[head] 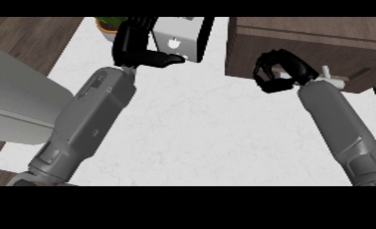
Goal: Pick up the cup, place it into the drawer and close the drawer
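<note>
I see my right robot hand [277,72] at 2 o'clock, fingers curled against the dark brown wooden drawer [301,49], probably to push it. Cup is not visible. Left robot hand [136,44] rests at 11 o'clock, fingers relaxed.

Two smooth grey forearms [92,118] end in glossy black hands [136,44].

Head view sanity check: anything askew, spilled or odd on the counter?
No spill or damage shows. One oddity: no cup is visible anywhere. The right hand is curled in front of the brown drawer unit, possibly hiding something. The left hand sits by the white appliance at the counter's back edge.
</note>
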Robot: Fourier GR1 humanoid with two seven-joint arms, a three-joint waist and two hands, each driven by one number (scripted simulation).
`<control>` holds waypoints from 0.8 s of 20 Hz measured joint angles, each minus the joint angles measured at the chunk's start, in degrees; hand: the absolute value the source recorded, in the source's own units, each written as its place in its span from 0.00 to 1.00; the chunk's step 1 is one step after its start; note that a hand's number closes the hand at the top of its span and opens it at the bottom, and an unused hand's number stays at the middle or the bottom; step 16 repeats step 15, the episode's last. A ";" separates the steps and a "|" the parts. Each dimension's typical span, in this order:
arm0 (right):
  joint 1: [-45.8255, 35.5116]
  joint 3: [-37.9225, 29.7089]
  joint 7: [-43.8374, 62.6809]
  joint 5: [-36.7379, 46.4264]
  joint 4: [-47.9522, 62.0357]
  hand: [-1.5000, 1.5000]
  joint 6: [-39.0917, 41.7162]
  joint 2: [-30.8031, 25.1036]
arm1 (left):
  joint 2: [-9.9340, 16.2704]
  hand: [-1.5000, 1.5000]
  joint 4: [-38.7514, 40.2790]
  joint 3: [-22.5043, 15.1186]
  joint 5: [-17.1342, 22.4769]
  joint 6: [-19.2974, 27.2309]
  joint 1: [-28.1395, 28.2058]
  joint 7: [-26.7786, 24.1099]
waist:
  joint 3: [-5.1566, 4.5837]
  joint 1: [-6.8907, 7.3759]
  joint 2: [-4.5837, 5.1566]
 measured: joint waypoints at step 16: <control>1.52 -2.33 -0.21 -5.87 -2.11 1.00 10.01 -2.70 | 1.28 0.00 -2.94 -0.62 0.60 -3.76 3.16 0.83 | 0.51 1.95 0.63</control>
